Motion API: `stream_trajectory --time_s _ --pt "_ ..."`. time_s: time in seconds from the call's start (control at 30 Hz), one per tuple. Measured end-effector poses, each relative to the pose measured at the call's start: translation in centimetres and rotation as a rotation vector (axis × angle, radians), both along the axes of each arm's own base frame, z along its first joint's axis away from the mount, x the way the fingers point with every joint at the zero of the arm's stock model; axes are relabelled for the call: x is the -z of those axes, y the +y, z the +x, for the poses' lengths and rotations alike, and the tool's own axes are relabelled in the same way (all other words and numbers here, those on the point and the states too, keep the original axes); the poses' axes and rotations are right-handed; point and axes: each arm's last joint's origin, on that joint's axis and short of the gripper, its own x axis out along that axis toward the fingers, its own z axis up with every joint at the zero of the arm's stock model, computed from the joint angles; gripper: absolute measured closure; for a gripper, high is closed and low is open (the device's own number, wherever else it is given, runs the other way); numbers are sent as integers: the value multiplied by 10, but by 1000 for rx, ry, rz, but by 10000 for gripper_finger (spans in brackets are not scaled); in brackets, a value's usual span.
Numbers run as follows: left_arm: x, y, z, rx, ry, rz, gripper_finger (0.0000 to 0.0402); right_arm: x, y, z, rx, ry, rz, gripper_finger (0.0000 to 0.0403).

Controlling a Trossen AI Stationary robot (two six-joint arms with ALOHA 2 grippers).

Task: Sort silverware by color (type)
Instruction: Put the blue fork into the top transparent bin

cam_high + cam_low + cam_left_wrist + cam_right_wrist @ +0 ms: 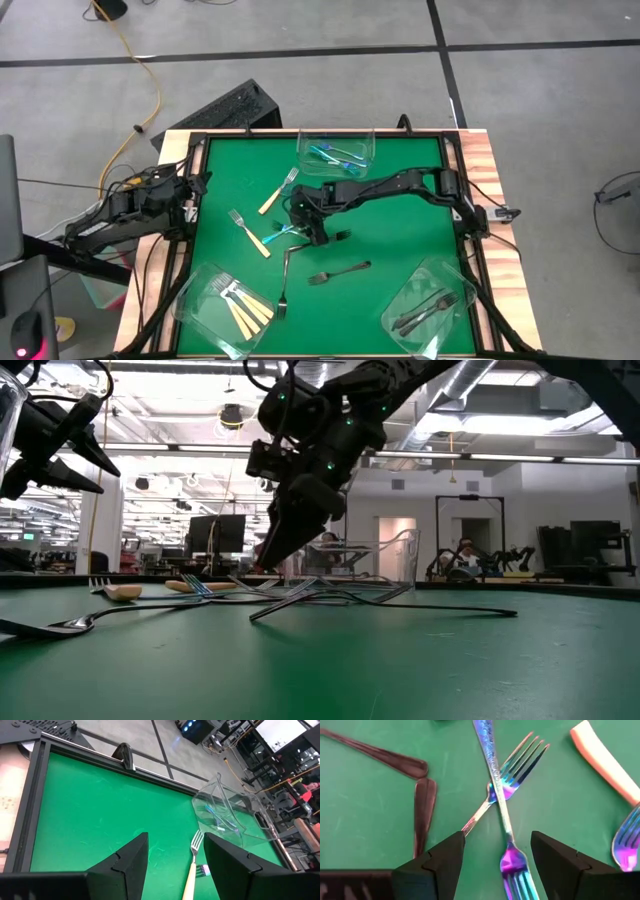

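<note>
Two shimmering blue forks (496,795) lie crossed on the green mat (400,230), one's neck on the other's handle. My right gripper (497,836) hangs open just above them at the table's middle (308,228), one finger on either side of the crossing, touching nothing. Two dark handles (420,785) lie on one side of them and a tan handle (605,762) on the other. Other loose silverware includes two tan-handled forks (278,192) (250,233) and two dark forks (285,280) (340,272). My left gripper (176,836) waits open at the left edge (190,195).
Three clear tubs stand on the mat: one at the far middle (365,140) with blue forks, one at the near left (195,300) with tan forks, one at the near right (455,330) with dark forks. A raised black frame (320,133) rims the mat.
</note>
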Motion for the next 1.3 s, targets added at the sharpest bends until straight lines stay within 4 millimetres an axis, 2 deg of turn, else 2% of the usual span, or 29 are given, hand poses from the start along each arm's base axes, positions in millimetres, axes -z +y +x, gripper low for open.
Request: stream_trajectory --time_s 0.33,0.4,0.53,1.3 --pt "0 0 0 -1 0 0 226 -4 -7 6 11 -79 -11 154" --pt "0 0 0 -1 0 0 226 2 -9 9 17 -96 -10 154" --pt "0 0 0 -1 0 0 226 13 -9 8 37 -44 6 154" --pt "0 0 0 -2 1 -2 226 16 -6 7 94 -11 46 154"
